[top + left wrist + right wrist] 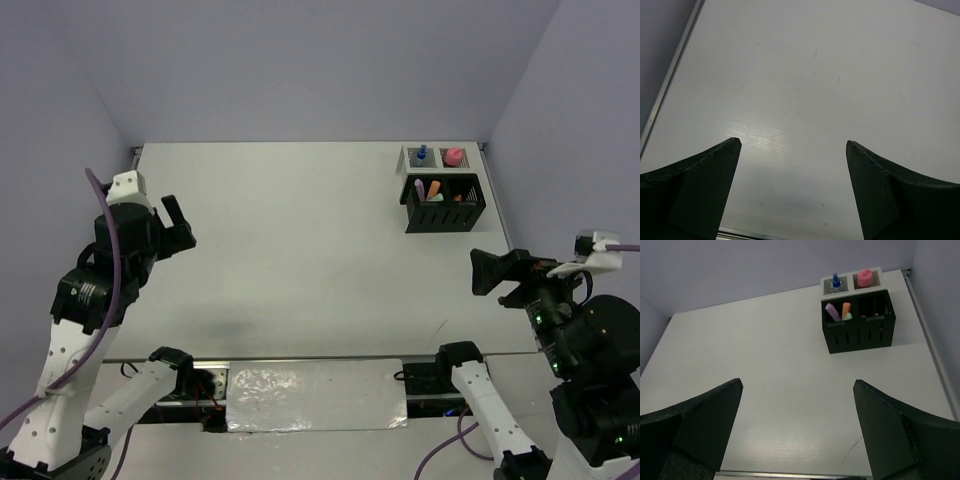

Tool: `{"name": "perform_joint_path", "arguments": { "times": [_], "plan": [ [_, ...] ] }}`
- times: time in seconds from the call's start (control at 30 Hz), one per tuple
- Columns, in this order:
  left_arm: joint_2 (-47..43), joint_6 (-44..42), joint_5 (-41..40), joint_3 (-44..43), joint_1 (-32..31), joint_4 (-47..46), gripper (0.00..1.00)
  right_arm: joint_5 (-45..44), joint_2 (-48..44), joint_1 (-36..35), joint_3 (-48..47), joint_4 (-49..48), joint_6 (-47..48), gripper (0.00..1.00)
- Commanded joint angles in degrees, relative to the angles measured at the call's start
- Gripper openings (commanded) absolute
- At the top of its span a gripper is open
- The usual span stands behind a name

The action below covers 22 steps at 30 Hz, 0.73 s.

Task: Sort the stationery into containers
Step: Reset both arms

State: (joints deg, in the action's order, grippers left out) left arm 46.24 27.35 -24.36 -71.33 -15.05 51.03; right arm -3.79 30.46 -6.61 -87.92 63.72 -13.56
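The tabletop [300, 250] takes up most of the top view, and no loose stationery shows on its open part in any of the three views. All that can be seen of it is gathered in the far right corner.

The left tool [180, 225] hangs over the left side with its jaws spread wide and nothing between them. Its own camera shows only bare surface. The right tool [797, 383] is likewise released and holds nothing. It sits over the near right edge and faces up the tabletop.

The move ahead turns on one relation. The containers lie ahead of the right tool and a little to its right, well apart from it, and much farther still from the left one. So the right arm is the nearer, if anything more has to go in.

The black organiser [858, 335] stands just in front of the white mesh tray [855, 280], touching or nearly so. In the organiser's left compartment a purple marker [832, 311], an orange marker [846, 309] and a green marker [847, 316] lean with their long axes steep, tips up. (The right compartment shows a small orange piece.) In the tray, a blue-capped bottle [835, 281] stands upright in the left cell and a pink piece [866, 277] sits in the right.

By my reading the sorting looks finished, or very nearly.
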Motion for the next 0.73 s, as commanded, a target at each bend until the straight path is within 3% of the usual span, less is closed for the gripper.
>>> {"name": "perform_joint_path", "arguments": {
  "times": [0.0, 0.17, 0.7],
  "plan": [
    [-4.2, 2.4, -2.5, 1.7, -2.0, -2.4, 0.99, -1.7, 0.0, -0.4, -0.9, 5.2, 0.6, 1.00],
    [-8.4, 2.7, -1.7, 3.3, -3.4, -4.8, 0.99, -1.7, -0.2, -0.3, -0.6, 5.4, 0.3, 1.00],
    [-5.0, 3.1, -4.6, -1.2, -4.1, -2.6, 0.99, -1.2, 1.1, -0.4, 0.5, 3.7, -0.8, 1.00]
  ]
}}
